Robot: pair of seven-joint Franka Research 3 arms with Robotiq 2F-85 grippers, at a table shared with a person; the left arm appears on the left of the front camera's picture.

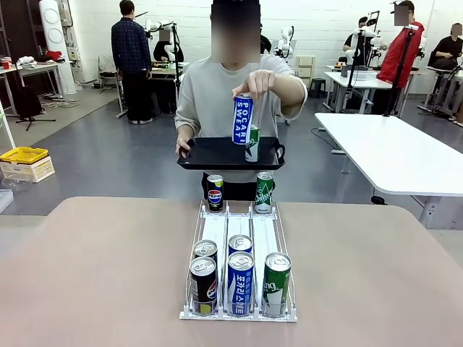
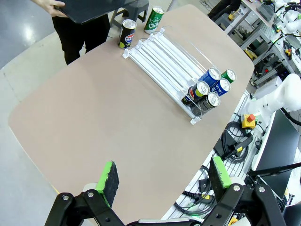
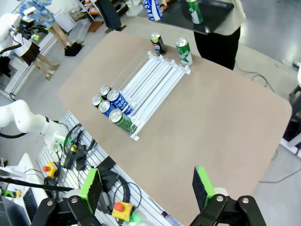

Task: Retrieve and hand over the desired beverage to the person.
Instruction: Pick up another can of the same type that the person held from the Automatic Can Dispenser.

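The left gripper (image 2: 163,165) is seen spread wide with nothing between its green pads (image 2: 109,176), raised above the near edge of the table (image 2: 94,117). The right gripper (image 3: 148,175) is likewise spread wide and empty, raised over the same edge on the other side. Between the two, a white can rack (image 1: 215,230) is laid lengthwise along the middle of the table. At its near end five cans are lined up in three lanes: two black Pepsi cans (image 1: 203,285) one behind the other in the left lane, two blue rack cans (image 1: 240,282) in the middle lane, and a single green rack can (image 1: 275,283) in the right lane. The rest of each lane is bare. Just beyond the rack's far end, a lone Pepsi can (image 1: 215,192) and a green Chilsung can (image 1: 264,192) are stood upright on the table, apart from each other. At the far side the person (image 1: 210,94) in a light grey sweatshirt is stood facing the robot. A black tray (image 1: 217,155) is held level in one hand (image 1: 182,148), and a green tray can (image 1: 252,144) is stood upright on it. A Pocari Sweat can (image 1: 243,119) is gripped by its top in the other hand (image 1: 255,83), upright and touching or just beside the green tray can. Whether its base rests on the tray cannot be told.
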